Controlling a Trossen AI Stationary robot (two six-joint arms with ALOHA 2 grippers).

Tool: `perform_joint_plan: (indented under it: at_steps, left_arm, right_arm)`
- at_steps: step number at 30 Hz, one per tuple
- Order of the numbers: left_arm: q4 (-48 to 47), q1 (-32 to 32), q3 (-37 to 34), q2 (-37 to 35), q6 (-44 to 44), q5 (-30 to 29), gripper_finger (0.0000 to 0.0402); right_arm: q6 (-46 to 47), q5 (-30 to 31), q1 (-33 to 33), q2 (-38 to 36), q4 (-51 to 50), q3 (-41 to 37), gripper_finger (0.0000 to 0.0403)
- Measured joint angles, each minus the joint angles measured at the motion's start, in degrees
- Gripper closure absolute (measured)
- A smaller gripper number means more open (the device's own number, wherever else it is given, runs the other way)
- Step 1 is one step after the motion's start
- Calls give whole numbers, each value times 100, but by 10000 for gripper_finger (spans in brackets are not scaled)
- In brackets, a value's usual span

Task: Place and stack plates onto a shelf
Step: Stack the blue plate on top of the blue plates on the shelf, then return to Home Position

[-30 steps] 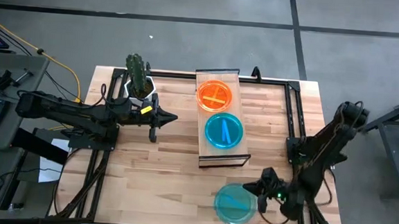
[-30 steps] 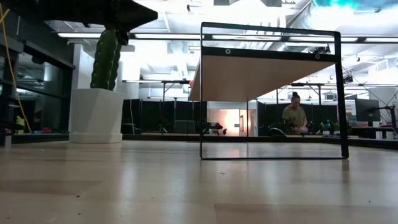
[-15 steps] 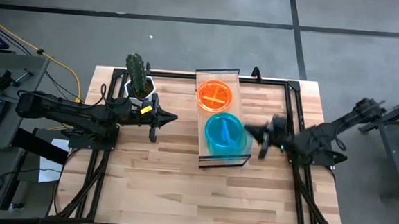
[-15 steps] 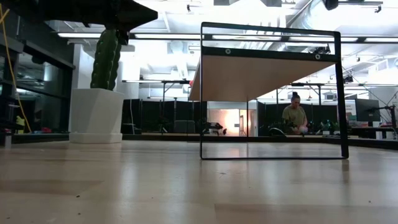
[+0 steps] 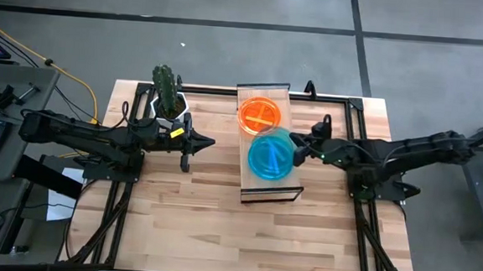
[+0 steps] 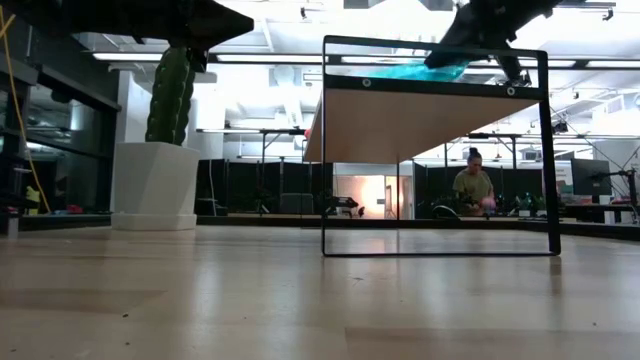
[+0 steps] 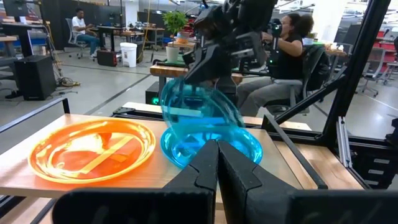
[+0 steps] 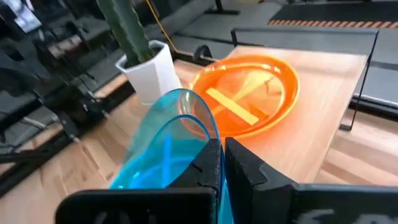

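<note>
The shelf (image 5: pixel 263 184), a light-wood plank on a dark frame, carries an orange plate (image 5: pixel 260 114) at its far end and a teal plate (image 5: pixel 267 164) at its near end. My right gripper (image 5: pixel 299 151) reaches in from the table's right, shut on a second teal plate (image 5: pixel 280 143) that is tilted above the resting teal one. The low view shows this plate (image 6: pixel 432 71) just above the shelf top, under the gripper (image 6: pixel 488 22). My left gripper (image 5: pixel 187 151) waits shut, left of the shelf, beside the cactus pot (image 5: pixel 169 104). My right gripper pinches the held teal plate by its rim (image 8: pixel 209 133), on the side toward the table's right. The fingers (image 8: pixel 244 163) come nearly level from the right. The plate tilts, its free edge (image 7: pixel 244 123) low over the resting teal plate (image 7: pixel 186 152); whether they touch, I cannot tell.
A white hexagonal pot with a green cactus (image 5: pixel 167 85) stands at the table's far left part. A dark frame (image 5: pixel 354 151) runs along the table's sides. Bare wood lies on the near half (image 5: pixel 219 235). A person sits beyond the table (image 6: pixel 474 186).
My right gripper has carried the teal plate from the table's near right part up and toward the far edge and left, to above the shelf's near end. The plate, flat on the table a second ago, now hangs tilted over the other teal plate.
</note>
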Motion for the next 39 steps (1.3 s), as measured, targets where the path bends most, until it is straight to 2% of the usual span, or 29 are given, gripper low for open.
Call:
perform_joint_plan:
  at_steps: [15, 28, 32, 39]
  left_arm:
    - [-38, 0, -1, 0, 0, 0, 401]
    - [-40, 0, -2, 0, -2, 0, 401]
    - [-42, 0, -2, 0, -2, 0, 401]
    - [-42, 0, -2, 0, -2, 0, 401]
  right_arm:
    - [2, -883, -153, 175, 11, 0, 403]
    - [249, -802, -155, 299, 11, -2, 399]
    - [319, -955, -155, 417, 7, -2, 369]
    - [-17, -961, -155, 385, 7, -2, 274]
